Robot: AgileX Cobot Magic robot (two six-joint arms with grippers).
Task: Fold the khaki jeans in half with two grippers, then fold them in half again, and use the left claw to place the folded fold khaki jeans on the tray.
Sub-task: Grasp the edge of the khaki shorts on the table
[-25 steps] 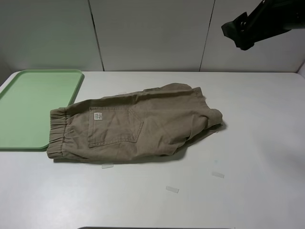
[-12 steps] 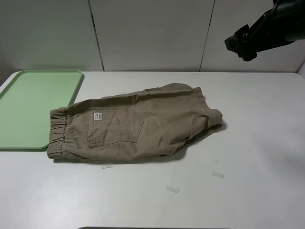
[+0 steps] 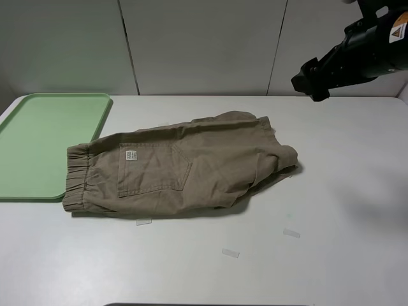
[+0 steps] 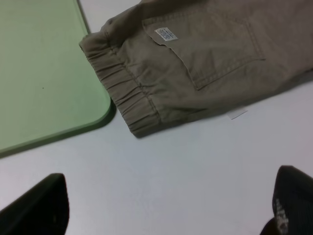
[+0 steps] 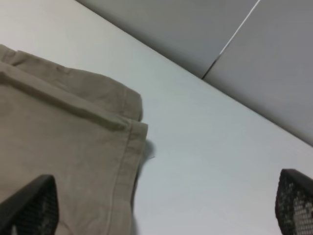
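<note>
The khaki jeans (image 3: 185, 166) lie flat in the middle of the white table, elastic waistband (image 4: 124, 93) towards the tray and back pocket with a small white label (image 3: 131, 155) facing up. The mint-green tray (image 3: 44, 143) sits at the left, its corner (image 4: 100, 115) just beside the waistband. My left gripper (image 4: 166, 208) hovers open above the bare table near the waistband; the exterior view does not show it. My right gripper (image 5: 161, 205) is open in the air over the leg hems (image 5: 73, 127), its arm (image 3: 357, 54) at the upper right.
Three small clear tape strips lie on the table in front of the jeans (image 3: 144, 222), (image 3: 230, 253), (image 3: 291, 233). A grey panelled wall (image 3: 204, 44) stands behind the table. The table's far right holds nothing but the arm's faint shadow.
The right arm has come down and slightly left, with more of it in view at the upper right. The jeans and tray have not moved.
</note>
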